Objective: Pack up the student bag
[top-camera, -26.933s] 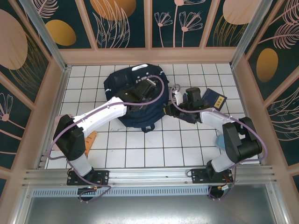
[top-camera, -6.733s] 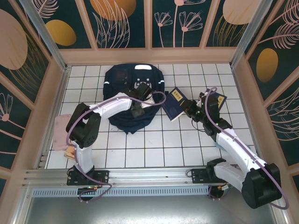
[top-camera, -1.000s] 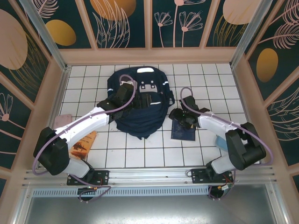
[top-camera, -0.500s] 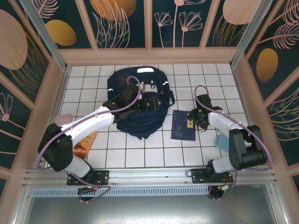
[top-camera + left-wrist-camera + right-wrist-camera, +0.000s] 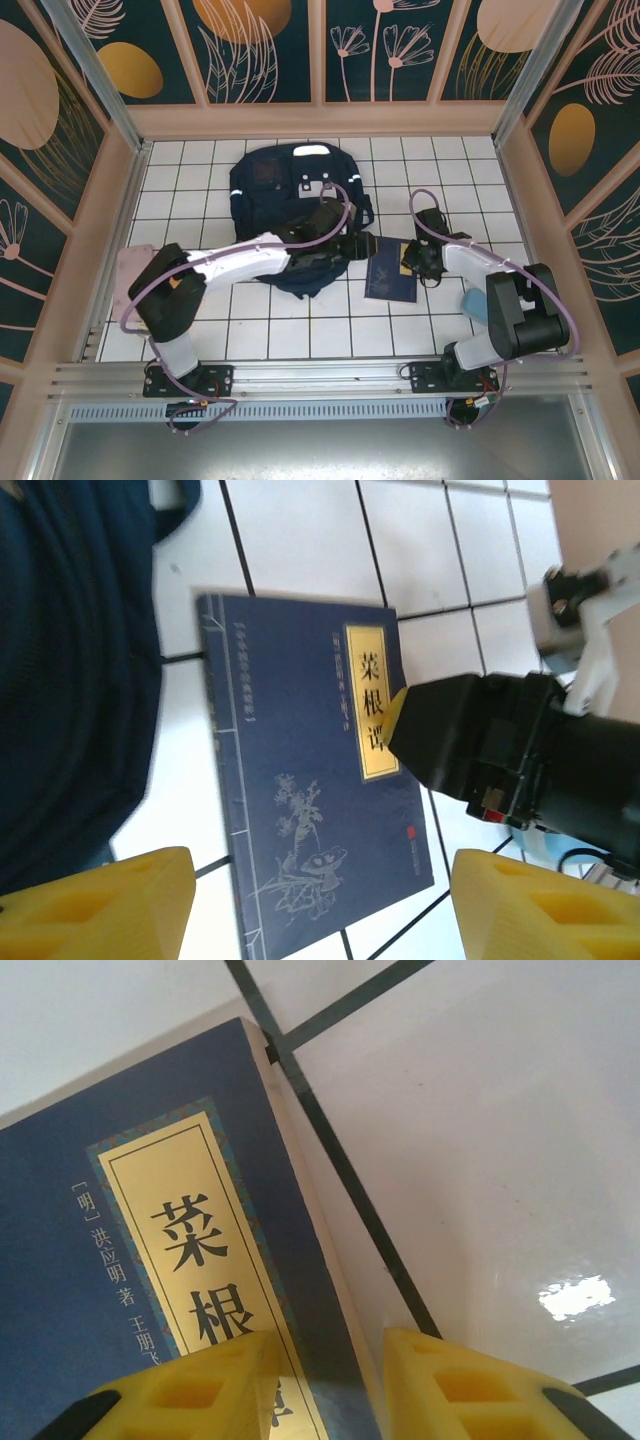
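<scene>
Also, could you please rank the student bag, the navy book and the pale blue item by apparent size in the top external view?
1. student bag
2. navy book
3. pale blue item, partly hidden by the right arm, so unsure

Glossy white tiles, matt navy cloth student bag, smooth paper book cover, brushed metal rail
</scene>
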You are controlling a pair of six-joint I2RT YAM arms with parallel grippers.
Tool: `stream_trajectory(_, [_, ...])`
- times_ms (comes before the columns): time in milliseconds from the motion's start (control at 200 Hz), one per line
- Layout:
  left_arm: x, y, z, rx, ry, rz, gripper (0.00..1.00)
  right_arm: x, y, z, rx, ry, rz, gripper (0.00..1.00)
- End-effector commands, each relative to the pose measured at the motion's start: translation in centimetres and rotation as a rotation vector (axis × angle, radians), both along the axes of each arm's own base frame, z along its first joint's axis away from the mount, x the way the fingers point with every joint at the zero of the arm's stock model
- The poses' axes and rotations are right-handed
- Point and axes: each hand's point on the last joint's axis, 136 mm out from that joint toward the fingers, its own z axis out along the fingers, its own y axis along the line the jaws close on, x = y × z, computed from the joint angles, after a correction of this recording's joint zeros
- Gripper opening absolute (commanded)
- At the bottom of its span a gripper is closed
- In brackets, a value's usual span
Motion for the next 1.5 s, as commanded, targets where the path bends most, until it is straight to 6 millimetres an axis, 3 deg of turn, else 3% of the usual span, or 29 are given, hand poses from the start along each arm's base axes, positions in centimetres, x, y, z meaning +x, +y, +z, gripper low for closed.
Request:
stream_trajectory(0, [-1.0,-1.7,-2.7,0.073,0.052,-0.002,0.67,-1.5,1.2,-1.6,-0.005,0.067,0.069,0.32])
stream_trajectory(160, [-1.3,-1.4,-6.4,0.130,0.104,0.025,0.61,-1.7,1.6,-1.6,0.007,0.074,0.078,0.32])
stream_trajectory(340, [-1.0,-0.2,-8.1,0.180,0.095,0.070,0.44,-1.6,1.7,-0.9,0.032,0.061,0.084,0.33])
stream_trajectory(531, [-1.4,-0.4,-9.9,0.187,0.122,0.055,0.27,-1.3,3.8,0.6,0.134,0.041,0.149,0.34])
stream_trajectory(786, [-1.4,-0.9,-11.9,0.229,0.132,0.014,0.26,-0.9,6.7,4.2,0.223,-0.019,0.279,0.35])
stream_trajectory(986, [-1.7,-0.4,-13.1,0.256,0.141,0.005,0.24,-1.0,7.4,4.9,0.215,-0.023,0.306,0.34])
stream_trajectory(1146, [-1.9,-0.1,-13.5,0.261,0.148,0.002,0.22,-1.0,7.0,4.6,0.168,-0.022,0.311,0.29])
stream_trajectory(1301, [-2.0,-0.2,-13.0,0.250,0.143,-0.004,0.22,-0.8,5.5,4.3,0.049,-0.005,0.288,0.13])
stream_trajectory(1401, [-1.7,-0.7,-11.6,0.220,0.120,-0.013,0.23,-0.4,5.1,5.1,0.016,-0.028,0.280,0.00])
stream_trajectory(1496, [-1.3,-1.6,-8.6,0.164,0.072,-0.034,0.30,0.1,4.4,6.4,-0.018,-0.060,0.252,0.00])
